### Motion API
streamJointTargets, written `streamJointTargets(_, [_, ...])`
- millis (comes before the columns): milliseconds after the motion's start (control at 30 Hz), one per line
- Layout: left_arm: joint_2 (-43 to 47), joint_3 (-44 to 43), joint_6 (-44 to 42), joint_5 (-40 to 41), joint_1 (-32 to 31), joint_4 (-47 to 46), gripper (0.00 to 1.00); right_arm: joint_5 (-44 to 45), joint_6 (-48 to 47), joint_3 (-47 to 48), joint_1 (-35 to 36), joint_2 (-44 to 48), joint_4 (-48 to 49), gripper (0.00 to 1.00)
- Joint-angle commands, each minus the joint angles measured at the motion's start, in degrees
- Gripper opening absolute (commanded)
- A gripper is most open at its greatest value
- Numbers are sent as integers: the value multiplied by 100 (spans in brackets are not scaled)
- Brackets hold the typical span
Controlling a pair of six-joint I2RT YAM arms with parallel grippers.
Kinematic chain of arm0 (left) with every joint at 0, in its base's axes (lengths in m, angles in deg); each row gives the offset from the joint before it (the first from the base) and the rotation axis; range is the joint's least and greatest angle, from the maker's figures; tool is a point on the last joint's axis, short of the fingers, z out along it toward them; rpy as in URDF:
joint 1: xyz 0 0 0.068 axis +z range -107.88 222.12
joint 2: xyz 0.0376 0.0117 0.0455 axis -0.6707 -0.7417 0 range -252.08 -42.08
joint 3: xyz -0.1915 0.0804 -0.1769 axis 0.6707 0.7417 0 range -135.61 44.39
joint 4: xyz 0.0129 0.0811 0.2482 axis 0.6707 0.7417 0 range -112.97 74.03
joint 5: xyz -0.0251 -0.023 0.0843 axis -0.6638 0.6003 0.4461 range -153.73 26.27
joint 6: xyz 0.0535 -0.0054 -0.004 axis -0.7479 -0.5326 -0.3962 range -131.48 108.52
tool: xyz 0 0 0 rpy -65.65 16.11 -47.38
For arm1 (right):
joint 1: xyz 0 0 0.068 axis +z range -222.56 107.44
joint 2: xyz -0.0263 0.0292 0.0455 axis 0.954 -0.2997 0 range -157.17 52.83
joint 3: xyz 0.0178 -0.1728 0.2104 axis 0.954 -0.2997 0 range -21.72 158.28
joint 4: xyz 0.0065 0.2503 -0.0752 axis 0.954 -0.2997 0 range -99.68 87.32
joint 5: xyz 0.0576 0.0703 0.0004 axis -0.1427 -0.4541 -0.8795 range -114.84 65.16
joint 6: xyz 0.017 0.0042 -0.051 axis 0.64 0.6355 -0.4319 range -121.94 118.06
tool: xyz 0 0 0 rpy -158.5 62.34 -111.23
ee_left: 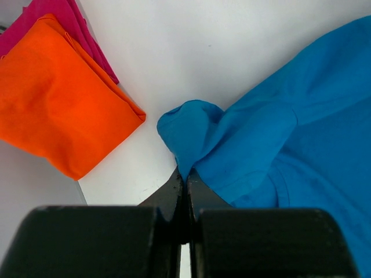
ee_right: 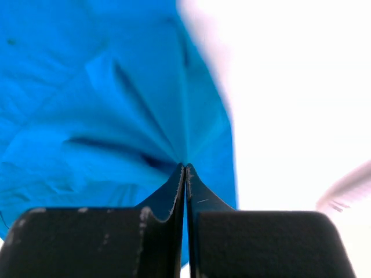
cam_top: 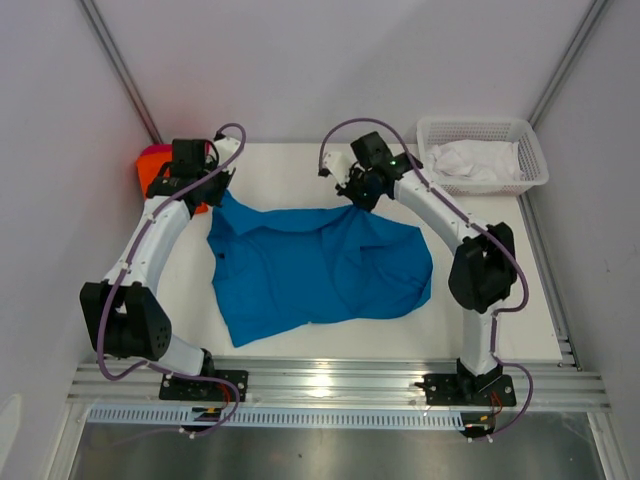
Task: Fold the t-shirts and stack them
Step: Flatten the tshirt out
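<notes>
Table [cam_top: 300,165], white and walled on three sides, carries everything here. The blue t-shirt [cam_top: 320,270] lies across its middle, spread out but rumpled, with loose folds running through it and its far edge drawn up into two peaks, one toward each arm. The white lattice basket [cam_top: 532,170] sits at the far right corner of the table, well apart from the shirt, with crumpled white cloth [cam_top: 470,160] inside.

At the far left corner the folded orange t-shirt [ee_left: 58,110] lies on top of the pinkish-red t-shirt [ee_left: 75,23], of which only a strip shows along the orange one's far side; the pair is near the blue shirt's left peak but not touching it.

The left gripper [ee_left: 185,176] has its jaws pressed together on the far left corner of the blue t-shirt, the cloth bunched into a small hump just beyond the tips. The right gripper [ee_right: 184,168] is likewise clamped on the shirt's far right edge, creases fanning out from the pinch.
</notes>
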Motion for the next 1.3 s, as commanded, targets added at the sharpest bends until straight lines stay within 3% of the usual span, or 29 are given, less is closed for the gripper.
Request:
streamJointTargets(0, [371, -92, -10, -82, -34, -126, 0, -26, 72, 567, -190, 441, -366, 0])
streamJointTargets(267, [1713, -1075, 377, -82, 36, -65, 0, 730, -69, 1455, -709, 986, -595, 0])
streamJointTargets(433, [2365, -1876, 553, 102, 194, -100, 0, 730, -104, 2106, -1130, 1407, -858, 0])
streamJointTargets(567, [2980, -2097, 632, 260, 238, -582, 0, 731, -87, 1905, -1368, 1996, -527, 0])
streamJointTargets(700, [3105, -2325, 790, 244, 326, -390, 0, 757, 27, 1334, -1527, 2708, 142, 0])
streamJointTargets(800, [3131, -2386, 738, 94, 326, -302, 0, 696, 45, 1472, -1553, 2911, -92, 0])
streamJointTargets(1100, [3333, -3238, 605, -713, 317, 1241, 0, -288, 185, 1665, -1746, 3754, -1375, 0])
streamJointTargets(1267, [2852, -4905, 754, -1399, 326, 2518, 0, -1149, 519, 2746, -1773, 3650, -2325, 0])
